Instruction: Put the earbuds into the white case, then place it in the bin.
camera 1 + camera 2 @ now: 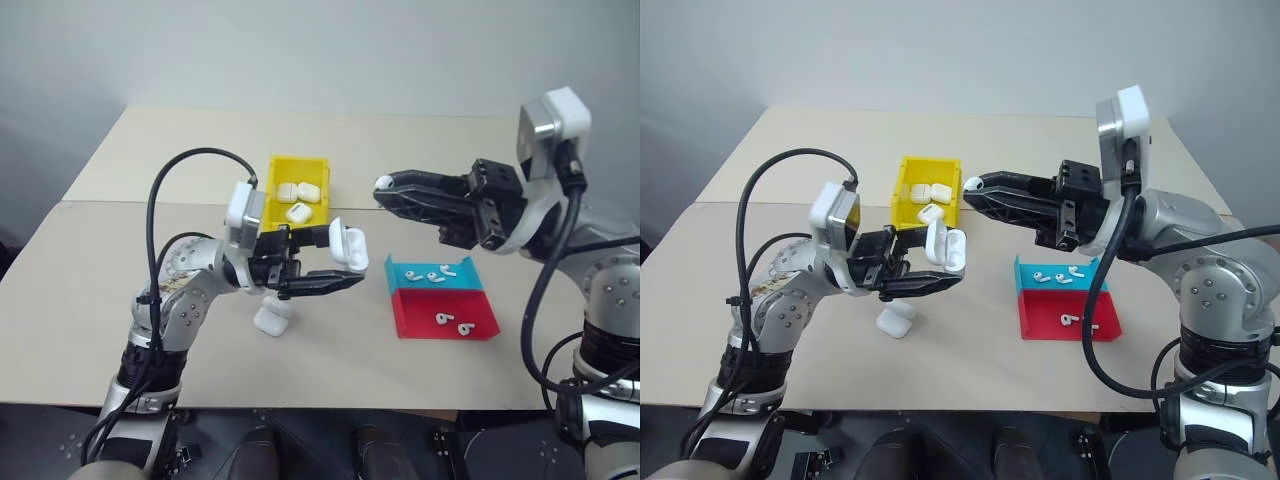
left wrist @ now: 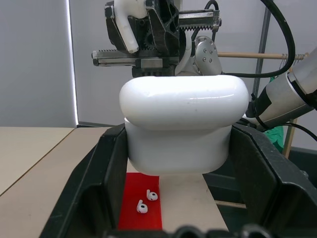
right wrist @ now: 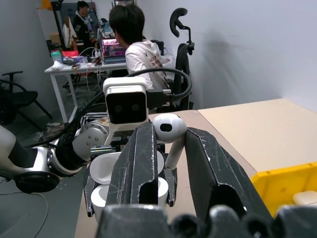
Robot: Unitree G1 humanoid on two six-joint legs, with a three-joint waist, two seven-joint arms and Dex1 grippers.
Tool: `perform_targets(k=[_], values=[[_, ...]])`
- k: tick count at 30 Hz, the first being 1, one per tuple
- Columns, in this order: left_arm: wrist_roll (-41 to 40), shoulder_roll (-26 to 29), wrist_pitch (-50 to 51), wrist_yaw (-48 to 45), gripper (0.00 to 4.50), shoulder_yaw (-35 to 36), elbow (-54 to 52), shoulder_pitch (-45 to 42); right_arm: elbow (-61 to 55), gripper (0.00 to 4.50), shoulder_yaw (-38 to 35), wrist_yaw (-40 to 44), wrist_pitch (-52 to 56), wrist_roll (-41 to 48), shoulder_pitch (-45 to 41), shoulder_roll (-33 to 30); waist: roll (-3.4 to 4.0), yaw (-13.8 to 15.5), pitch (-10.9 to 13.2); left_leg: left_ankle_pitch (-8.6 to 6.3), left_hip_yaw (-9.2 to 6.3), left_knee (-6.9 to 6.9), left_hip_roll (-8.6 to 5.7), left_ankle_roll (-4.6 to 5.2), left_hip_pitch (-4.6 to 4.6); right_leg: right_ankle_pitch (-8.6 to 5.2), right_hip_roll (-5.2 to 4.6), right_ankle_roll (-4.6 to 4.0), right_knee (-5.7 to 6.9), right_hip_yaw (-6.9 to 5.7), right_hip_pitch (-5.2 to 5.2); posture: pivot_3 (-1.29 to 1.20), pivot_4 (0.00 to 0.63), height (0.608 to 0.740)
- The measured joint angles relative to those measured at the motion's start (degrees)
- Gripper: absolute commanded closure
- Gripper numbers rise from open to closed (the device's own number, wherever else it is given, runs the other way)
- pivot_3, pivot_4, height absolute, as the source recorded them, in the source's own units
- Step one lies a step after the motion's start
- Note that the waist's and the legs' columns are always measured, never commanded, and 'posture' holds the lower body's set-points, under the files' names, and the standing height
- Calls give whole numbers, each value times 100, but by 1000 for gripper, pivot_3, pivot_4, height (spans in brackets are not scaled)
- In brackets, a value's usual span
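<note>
1. My left claw (image 1: 330, 262) is clamped tight on the small glossy white rounded plastic case (image 1: 349, 244), holding it up off the tan bench (image 1: 120, 270) with its hinged lid flipped open. I keep it raised and turned toward my other arm so the open mouth is easy to reach.

2. My right claw (image 1: 385, 186) is nearly closed, pinching one tiny white glossy earbud (image 3: 170, 130) between its fingers. In the right wrist view the bud's head sits above the fingers and its stem hangs down between them, which I judge to be the attitude needed to drop the stem into its socket.

3. The held earbud is above and just to the side of the open case, not yet touching it. The step in hand looks like lining the bud up over the case.

4. The flat teal-and-red plastic tray (image 1: 455, 314) lies on the bench below my right arm, with loose white earbuds (image 1: 432, 276) still lying in it, so more picking may remain.

5. The bright yellow rectangular plastic bin (image 1: 272, 180) sits beyond my left claw, well apart from the tray, and already holds several closed white cases (image 1: 300, 211).

6. Another white case (image 1: 272, 320) rests on the bench under my left claw.
</note>
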Motion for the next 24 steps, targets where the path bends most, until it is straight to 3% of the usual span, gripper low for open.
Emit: perform_targets(k=[9, 24], values=[[75, -121, -73, -101, 1724, -71, 176, -85, -200, 3861, 463, -112, -3, -201, 223, 37, 0, 2, 0, 0, 0, 0, 0, 0, -1, 0, 0, 0, 0, 0, 0, 0, 150, 740], [299, -166, -83, -155, 1724, -102, 214, -98, -375, 3861, 605, -65, -220, -696, 479, -1, 0, 3, 0, 0, 0, 0, 0, 0, 0, 0, 0, 0, -1, 0, 0, 0, 150, 740]])
